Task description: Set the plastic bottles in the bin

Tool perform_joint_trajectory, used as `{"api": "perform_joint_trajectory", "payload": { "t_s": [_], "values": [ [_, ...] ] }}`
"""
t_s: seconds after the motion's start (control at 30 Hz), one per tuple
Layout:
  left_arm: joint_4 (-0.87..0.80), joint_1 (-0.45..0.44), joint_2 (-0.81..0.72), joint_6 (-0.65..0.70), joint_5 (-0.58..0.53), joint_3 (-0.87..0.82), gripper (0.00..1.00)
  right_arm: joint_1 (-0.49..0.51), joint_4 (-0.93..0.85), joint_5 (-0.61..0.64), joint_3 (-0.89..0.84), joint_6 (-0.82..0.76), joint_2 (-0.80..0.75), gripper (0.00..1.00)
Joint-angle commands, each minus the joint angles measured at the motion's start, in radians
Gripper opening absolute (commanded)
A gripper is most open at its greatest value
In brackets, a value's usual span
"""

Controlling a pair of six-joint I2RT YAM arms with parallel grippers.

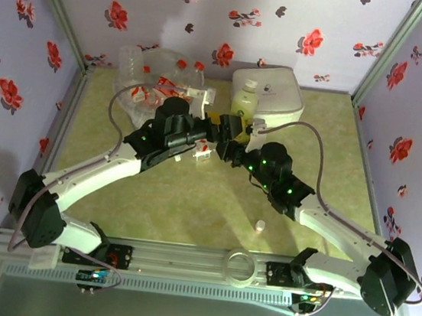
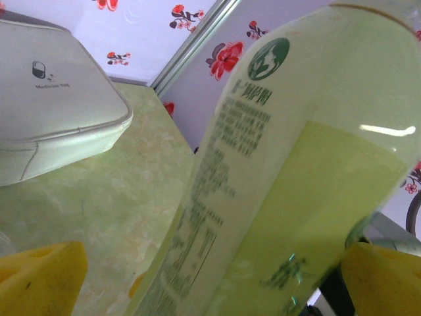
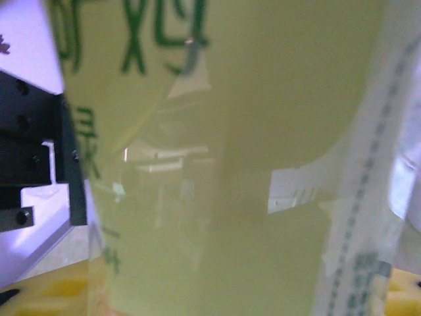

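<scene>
The green-labelled bottle (image 1: 243,100), with pale yellow-green liquid inside and a white cap on top, is upright above the centre of the top view. It is held up in the air just in front of the white lidded box (image 1: 276,97) and well to the right of the bin (image 1: 134,64), so it is not yet binned. Both hands are meeting at it. The left hand (image 2: 210,283) is spreading wide around its body: one yellow pad (image 2: 39,280) is sitting apart from the label with the desk (image 2: 131,197) showing between, and the other pad (image 2: 385,270) is lying just beside it. The right hand (image 3: 223,299) is flanking the same bottle closely, but whether it is pinching I cannot tell. In the upper left of the top view the bin is already holding several red-capped bottles (image 1: 181,65). By my reading most of the job is done. This bottle is waiting to go in, and what looks like one more small bottle (image 1: 202,151) is lying on the desk beneath the arms.
</scene>
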Motion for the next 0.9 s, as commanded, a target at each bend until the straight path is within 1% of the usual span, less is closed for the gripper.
{"api": "perform_joint_trajectory", "payload": {
  "t_s": [0.0, 0.1, 0.2, 0.27, 0.37, 0.47, 0.67, 0.8, 0.87],
  "values": [
    [0.012, -0.012, -0.005, 0.009, 0.02, 0.026, 1.0, 0.015, -0.054, -0.019, 0.014, -0.037, -0.036, 0.63],
    [0.019, -0.009, -0.029, 0.012, 0.02, 0.009, 1.0, -0.002, -0.08, -0.012, 0.011, -0.027, -0.061, 0.63],
    [0.041, -0.009, -0.025, 0.005, 0.043, 0.003, 1.0, -0.015, -0.056, -0.063, 0.001, -0.008, -0.071, 0.64],
    [0.067, -0.008, -0.002, -0.006, 0.087, 0.006, 0.99, -0.03, -0.017, -0.125, -0.007, 0.021, -0.068, 0.64],
    [0.097, -0.008, 0.027, -0.025, 0.151, 0.011, 0.92, -0.083, 0.096, -0.222, -0.043, 0.119, -0.071, 0.64],
    [0.109, -0.009, 0.048, -0.039, 0.194, 0.02, 0.84, -0.131, 0.148, -0.297, -0.058, 0.17, -0.072, 0.65],
    [0.11, -0.002, 0.08, -0.053, 0.215, 0.032, 0.72, -0.151, 0.188, -0.347, -0.054, 0.189, -0.056, 0.65],
    [0.157, 0.011, 0.096, -0.082, 0.238, 0.027, 0.65, -0.156, 0.212, -0.383, -0.049, 0.201, -0.036, 0.66],
    [0.18, 0.017, 0.107, -0.099, 0.249, 0.029, 0.58, -0.158, 0.224, -0.405, -0.044, 0.21, -0.02, 0.66]
  ]
}}
